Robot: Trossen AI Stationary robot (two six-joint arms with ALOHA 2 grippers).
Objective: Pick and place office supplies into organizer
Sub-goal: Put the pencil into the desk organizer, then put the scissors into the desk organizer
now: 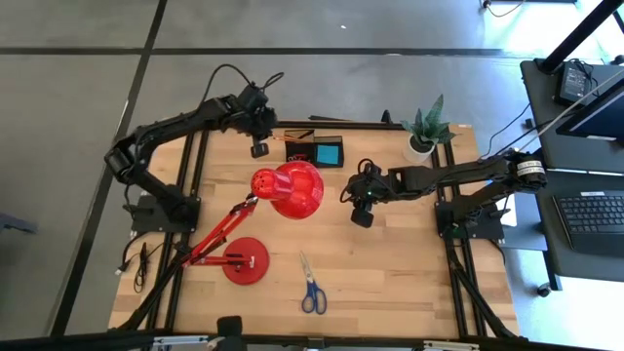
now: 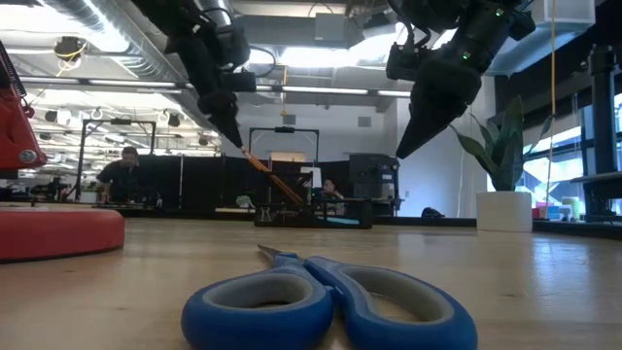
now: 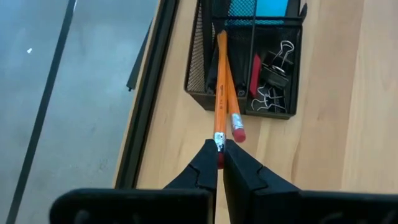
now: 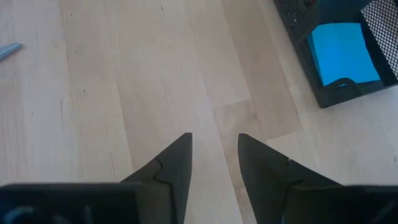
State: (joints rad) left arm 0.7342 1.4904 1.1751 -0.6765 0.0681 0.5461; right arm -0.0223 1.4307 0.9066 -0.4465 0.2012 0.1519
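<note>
Two pencils [image 3: 222,81] in organizer [image 3: 205,93], one clenched by left hand [image 3: 220,163], right hand [image 4: 214,155] released (empty), one scissors [image 1: 312,289].

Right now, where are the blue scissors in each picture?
High view: scissors lie on the table's near part, right of the red lamp base.
Low view: scissors fill the front, handles toward the camera.
Left wrist view: not in it.
Right wrist view: only a grey tip at one edge, probably a blade.
Shared landmark: the black organizer.
</note>
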